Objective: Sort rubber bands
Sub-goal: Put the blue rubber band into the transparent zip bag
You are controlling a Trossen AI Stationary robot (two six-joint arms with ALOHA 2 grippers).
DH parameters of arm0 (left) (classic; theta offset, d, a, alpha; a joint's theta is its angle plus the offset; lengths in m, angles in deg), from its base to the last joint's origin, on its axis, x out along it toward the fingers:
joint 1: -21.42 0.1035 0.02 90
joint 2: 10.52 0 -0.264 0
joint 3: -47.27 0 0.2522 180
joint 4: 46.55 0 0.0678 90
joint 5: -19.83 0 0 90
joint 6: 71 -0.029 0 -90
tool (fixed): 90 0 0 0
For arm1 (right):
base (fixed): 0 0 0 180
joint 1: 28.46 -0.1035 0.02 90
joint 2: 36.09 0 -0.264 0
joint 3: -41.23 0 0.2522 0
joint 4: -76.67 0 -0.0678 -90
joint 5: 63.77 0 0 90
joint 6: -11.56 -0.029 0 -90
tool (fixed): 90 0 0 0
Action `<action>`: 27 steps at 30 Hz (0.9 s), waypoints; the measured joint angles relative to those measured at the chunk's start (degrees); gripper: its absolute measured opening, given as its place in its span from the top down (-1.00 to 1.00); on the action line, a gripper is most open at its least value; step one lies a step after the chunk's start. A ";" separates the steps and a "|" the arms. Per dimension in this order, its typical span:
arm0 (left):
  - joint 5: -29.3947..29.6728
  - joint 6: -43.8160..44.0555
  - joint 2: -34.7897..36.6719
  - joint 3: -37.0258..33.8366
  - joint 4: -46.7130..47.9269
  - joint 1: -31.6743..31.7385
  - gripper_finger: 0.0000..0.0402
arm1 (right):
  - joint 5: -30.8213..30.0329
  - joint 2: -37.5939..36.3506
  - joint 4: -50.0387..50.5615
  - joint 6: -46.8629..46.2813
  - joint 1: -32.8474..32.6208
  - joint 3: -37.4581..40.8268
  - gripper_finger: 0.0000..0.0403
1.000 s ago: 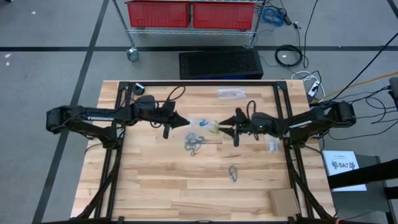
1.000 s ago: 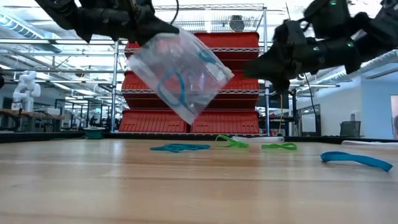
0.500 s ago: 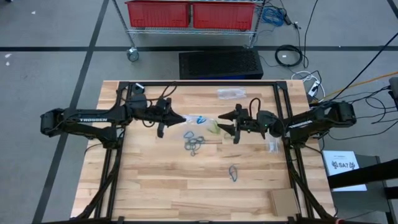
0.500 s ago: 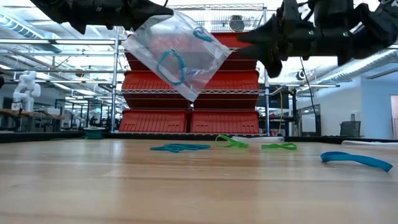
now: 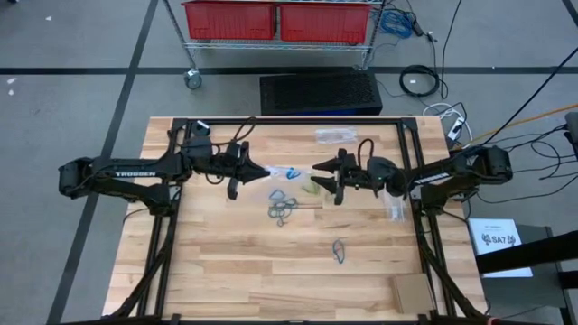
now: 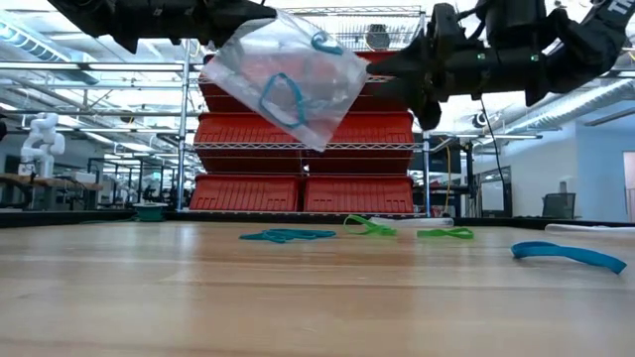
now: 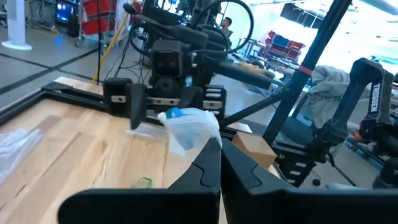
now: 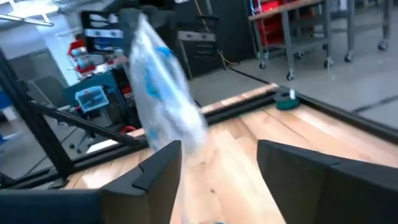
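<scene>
Low view: I'm holding the clear bag (image 6: 288, 84) pinched in my left claw (image 5: 265, 171) so my spread right claw (image 5: 318, 174) can take hold of the bag's other side

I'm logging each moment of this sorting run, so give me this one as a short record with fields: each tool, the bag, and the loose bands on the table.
left tool: shut on the clear bag, held up above the table
right tool: open, level with the bag, facing it, not gripping
clear bag: hangs tilted in the air, blue rubber bands inside
loose bands: grey-blue cluster near table centre; green band below right tool; one dark band nearer the front edge
</scene>
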 joint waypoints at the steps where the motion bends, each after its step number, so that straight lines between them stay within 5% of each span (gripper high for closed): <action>1: 0.00 -0.41 0.15 0.00 0.20 0.00 1.00 | 0.24 0.00 0.42 -0.91 0.46 0.00 -0.07; 7: -0.09 -0.99 0.25 0.00 -0.06 0.00 1.00 | 3.27 0.00 -1.64 -3.18 1.29 0.00 -0.15; 16: -0.02 -1.04 0.25 0.00 -0.88 0.00 1.00 | 6.24 8.33 -2.37 -4.02 1.29 -5.54 0.15; 27: 0.06 -1.74 0.25 0.00 1.11 0.00 1.00 | 6.26 6.51 -2.86 1.54 -0.71 -6.78 0.96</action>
